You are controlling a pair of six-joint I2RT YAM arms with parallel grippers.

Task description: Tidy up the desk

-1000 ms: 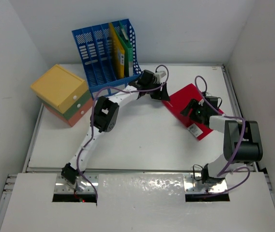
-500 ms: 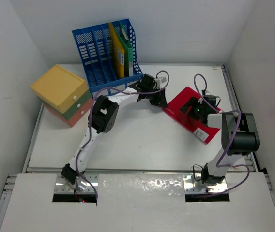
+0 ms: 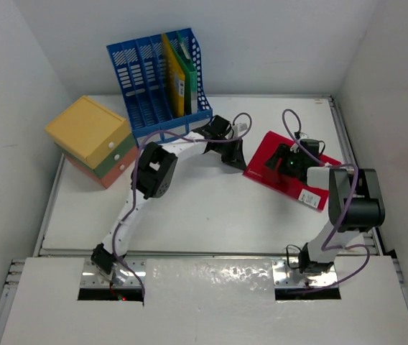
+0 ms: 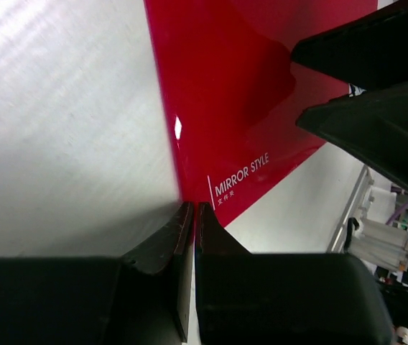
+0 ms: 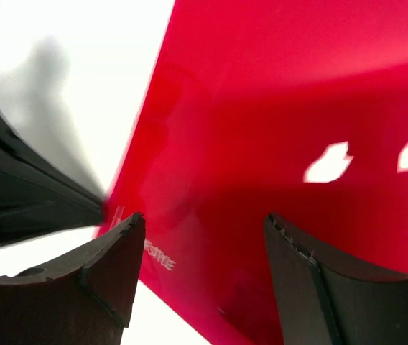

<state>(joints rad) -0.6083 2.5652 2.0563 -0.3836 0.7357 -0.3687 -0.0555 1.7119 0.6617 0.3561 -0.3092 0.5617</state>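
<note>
The white desk carries a red folder lying flat at the right; it also fills the left wrist view and the right wrist view. My left gripper is shut, its fingertips pinched at the folder's left corner, by the printed "MIRROR STYLE". My right gripper hangs open just over the folder's middle, its fingers spread above the red sheet and holding nothing. The left gripper's black fingers show at the left edge of the right wrist view.
A blue slotted file rack with a yellow and a green folder stands at the back left. A yellow-green-orange drawer box sits at the far left. Metal rails and white walls bound the desk.
The left gripper has moved nearer with the folder's corner. The red folder has turned. The right gripper shifted slightly over it.
</note>
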